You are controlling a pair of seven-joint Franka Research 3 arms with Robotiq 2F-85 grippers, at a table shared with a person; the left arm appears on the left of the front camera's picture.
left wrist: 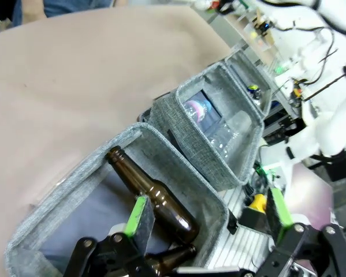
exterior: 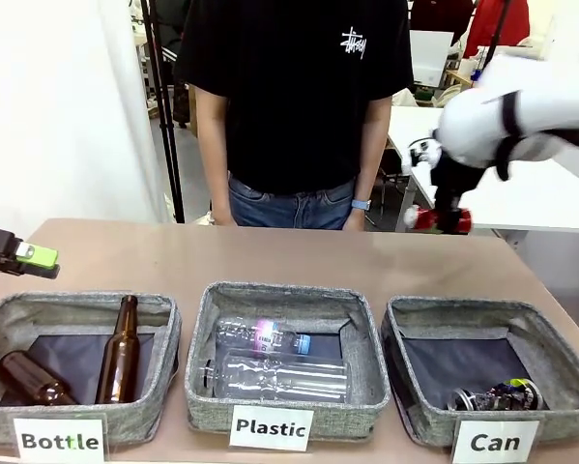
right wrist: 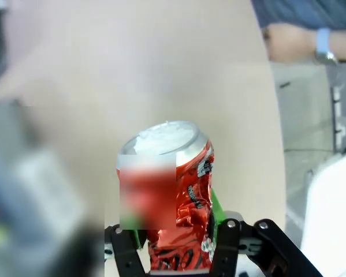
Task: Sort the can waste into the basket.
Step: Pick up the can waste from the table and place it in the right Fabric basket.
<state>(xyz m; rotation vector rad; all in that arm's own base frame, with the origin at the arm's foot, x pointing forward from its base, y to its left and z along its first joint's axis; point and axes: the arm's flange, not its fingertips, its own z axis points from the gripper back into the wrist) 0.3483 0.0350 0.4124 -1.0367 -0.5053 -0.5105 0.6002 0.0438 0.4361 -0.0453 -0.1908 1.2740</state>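
- Right gripper (right wrist: 178, 254) was clamped on the crumpled shiny red metal can (right wrist: 178, 202); in the right wrist view the can stuck up from between the green pads at bottom centre, silver top pointing away
- In the front view that same can (exterior: 440, 218) hung at the upper right of the frame, held off the table, above and behind the grey fabric basket labelled "Can" (exterior: 405, 333)
- To do this bit well I'd say: bring the can toward the near edge until it's over the dark lining of that lower-right basket, drop low before letting go, and stay off the rim and the middle "Plastic" basket (exterior: 204, 329)
- Red can looked pretty dented, sides creased and wrinkly, part of its label blurred, so it could slip or tilt in the grip
- The dark metal can with silver top and yellow-green marks (exterior: 497, 396) was already lying in the near right corner of the "Can" basket, so aim for the bare lining beside it
- Left gripper (left wrist: 204, 216) had its jaws wide apart, holding nothing, over the brown glass bottles (left wrist: 152, 193)
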